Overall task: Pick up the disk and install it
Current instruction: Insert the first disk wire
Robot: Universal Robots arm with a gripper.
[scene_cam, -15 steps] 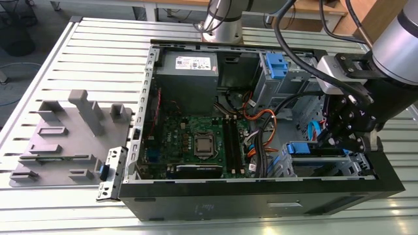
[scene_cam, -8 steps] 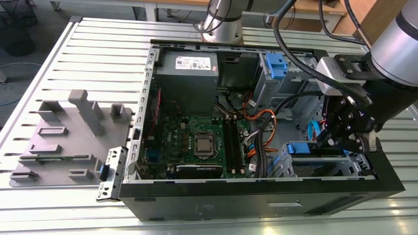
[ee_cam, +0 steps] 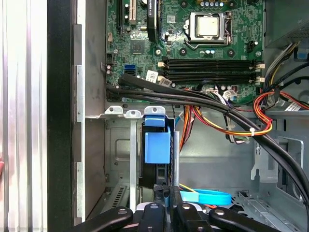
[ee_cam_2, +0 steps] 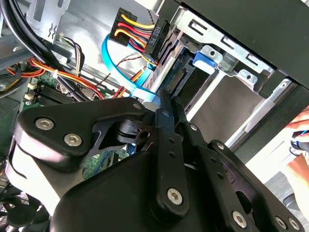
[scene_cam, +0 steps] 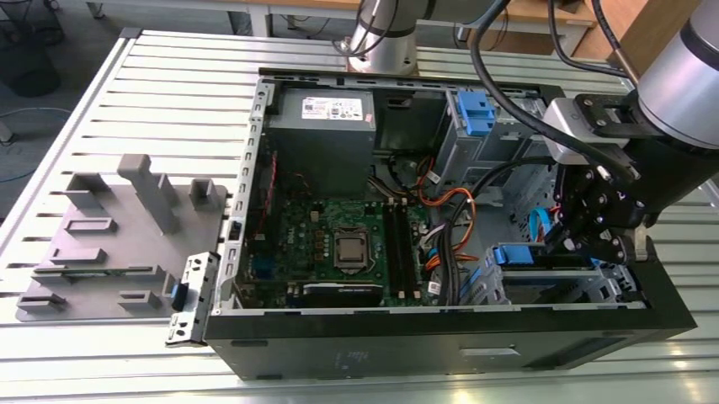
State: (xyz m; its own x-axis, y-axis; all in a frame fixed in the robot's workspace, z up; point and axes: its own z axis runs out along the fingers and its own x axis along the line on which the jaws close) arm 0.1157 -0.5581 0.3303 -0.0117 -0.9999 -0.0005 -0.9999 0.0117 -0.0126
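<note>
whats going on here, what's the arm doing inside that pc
A robot arm has its gripper down in the corner drive bay of an open computer case that lies on a slatted table. The disk, in its blue carrier, stands on edge in the bay's slot, and the gripper is right at its near end. Whether it is gripping the disk is not clear.

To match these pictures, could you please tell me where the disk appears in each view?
Exterior view: the disk sits in the lower bay, at the exterior view's right.
First wrist view: the disk stands edge-on in the bay, blue carrier facing the camera.
Second wrist view: the disk's connector end shows inside the metal bay.
Shared landmark: the light-blue flat cable.
</note>
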